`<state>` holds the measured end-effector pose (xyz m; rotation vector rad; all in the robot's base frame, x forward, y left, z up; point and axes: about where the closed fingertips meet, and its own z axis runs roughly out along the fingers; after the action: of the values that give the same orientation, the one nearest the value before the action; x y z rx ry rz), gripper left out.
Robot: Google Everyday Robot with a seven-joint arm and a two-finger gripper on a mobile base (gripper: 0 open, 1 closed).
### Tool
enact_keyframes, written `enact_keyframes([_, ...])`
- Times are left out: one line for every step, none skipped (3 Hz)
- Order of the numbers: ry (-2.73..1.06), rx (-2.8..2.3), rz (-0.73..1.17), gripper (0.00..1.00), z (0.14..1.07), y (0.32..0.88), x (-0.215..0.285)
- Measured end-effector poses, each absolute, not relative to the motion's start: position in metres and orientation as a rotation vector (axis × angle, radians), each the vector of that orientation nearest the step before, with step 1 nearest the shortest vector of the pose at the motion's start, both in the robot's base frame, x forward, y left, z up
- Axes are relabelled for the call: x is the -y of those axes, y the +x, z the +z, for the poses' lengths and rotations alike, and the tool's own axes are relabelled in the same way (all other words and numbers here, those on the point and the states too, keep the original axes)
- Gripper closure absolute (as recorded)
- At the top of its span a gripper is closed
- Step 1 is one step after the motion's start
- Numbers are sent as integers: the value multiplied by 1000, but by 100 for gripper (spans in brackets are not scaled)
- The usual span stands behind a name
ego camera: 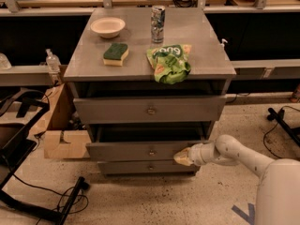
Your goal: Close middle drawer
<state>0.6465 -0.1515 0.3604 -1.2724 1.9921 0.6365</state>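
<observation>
The grey cabinet (84, 60) has three drawers. The middle drawer (136, 150), a wide low grey front with a small round knob (151, 152), stands pulled partway out, with a dark gap above it. My gripper (182, 156) is shut with nothing in it. It reaches in from the right and its tan tip presses against the right part of that drawer's front. My white arm (234, 153) stretches back to the lower right.
The taller top drawer front (150, 109) sits above and the narrow bottom front (145, 167) below. On top lie a bowl (108, 26), a sponge (115, 53), a can (158, 24) and a green chip bag (169, 62). A cardboard box (61, 142) and cables lie on the floor to the left.
</observation>
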Motion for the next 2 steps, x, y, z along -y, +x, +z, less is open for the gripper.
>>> enact_keyframes([-1273,-1992,639,68,360,645,150])
enact_keyframes([-1276,-1991,643,45,359,645,148])
